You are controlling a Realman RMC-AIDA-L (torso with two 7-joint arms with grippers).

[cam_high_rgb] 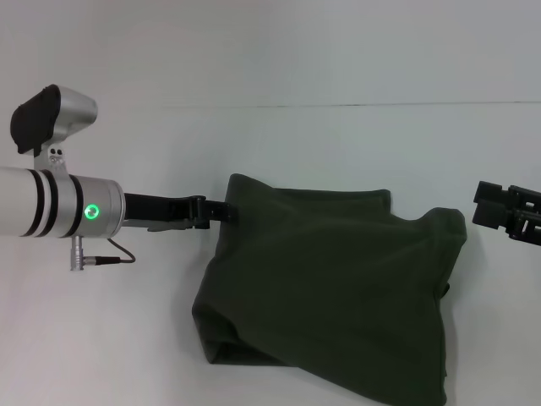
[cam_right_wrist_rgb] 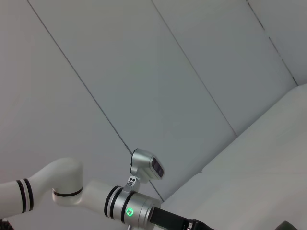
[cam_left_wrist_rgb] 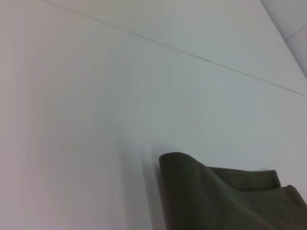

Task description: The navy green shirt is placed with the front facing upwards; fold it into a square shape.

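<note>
The navy green shirt (cam_high_rgb: 330, 288) lies on the white tabletop (cam_high_rgb: 101, 338) as a bunched, partly folded dark olive mass, no print visible. The left claw (cam_high_rgb: 221, 210) is opening at the shirt's far left corner; the right claw (cam_high_rgb: 486, 205) hangs beside the right edge, apart, its opening impossible to judge. Only the right wrist view shows the left arm (cam_right_wrist_rgb: 72, 191) against the panelled wall (cam_right_wrist_rgb: 158, 86).

Even, bright, diffuse light is falling across the white table (cam_high_rgb: 338, 127), without glare. The navy green shirt (cam_high_rgb: 330, 279) is casting only a faint, soft shadow along its near-left edge. The left arm (cam_high_rgb: 51, 203) is showing a mild sheen on its metal housing. In the left wrist view, the table surface beside the shirt is appearing smeared and soft.
</note>
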